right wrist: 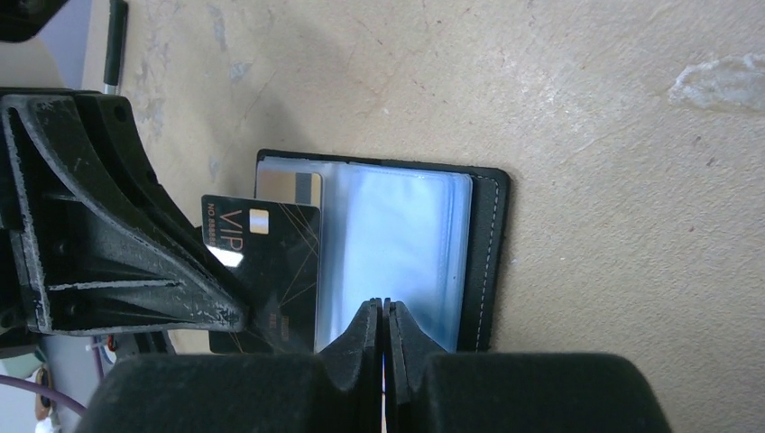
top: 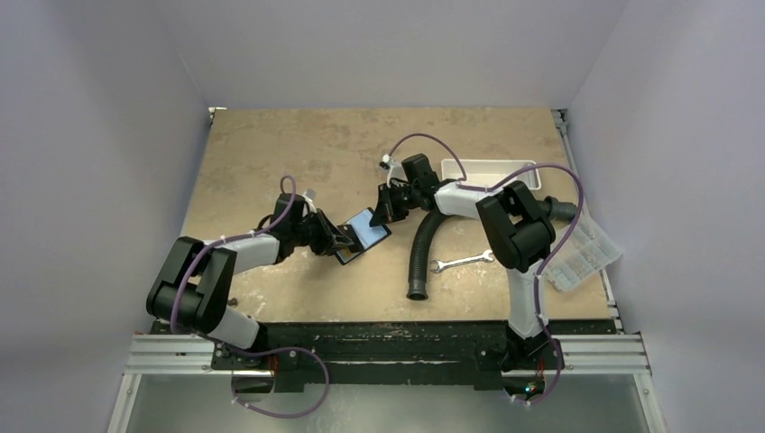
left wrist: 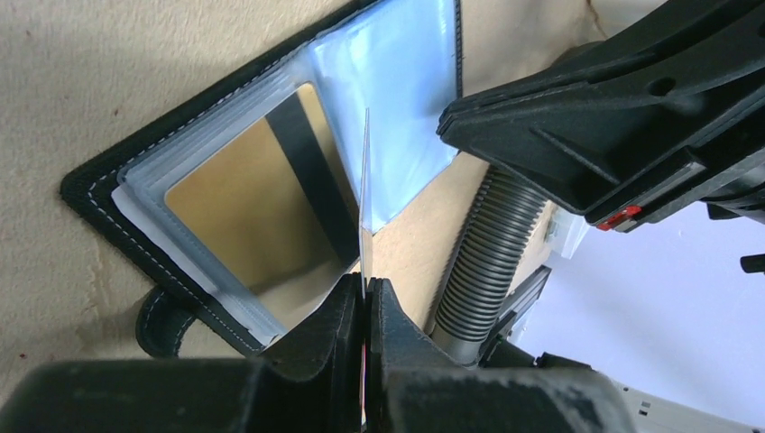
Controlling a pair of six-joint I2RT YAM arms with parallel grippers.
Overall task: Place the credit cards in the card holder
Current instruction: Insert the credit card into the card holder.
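Note:
The black card holder (top: 367, 234) lies open on the table between both grippers, clear sleeves up. My left gripper (top: 341, 239) is shut on a black credit card, seen edge-on in the left wrist view (left wrist: 365, 180) and as a black "VIP" card in the right wrist view (right wrist: 262, 271), its edge at the sleeves. A yellowish-tan card with a black stripe (left wrist: 244, 207) sits in a sleeve. My right gripper (right wrist: 383, 307) is shut, pinching a clear sleeve (right wrist: 397, 244) of the holder (right wrist: 489, 262). It stands at the holder's far corner in the top view (top: 386, 209).
A black corrugated hose (top: 421, 254) lies just right of the holder, also in the left wrist view (left wrist: 492, 244). A silver wrench (top: 460, 262) lies beside it. A white tray (top: 492, 171) stands at the back right, a clear compartment box (top: 586, 254) at the right edge.

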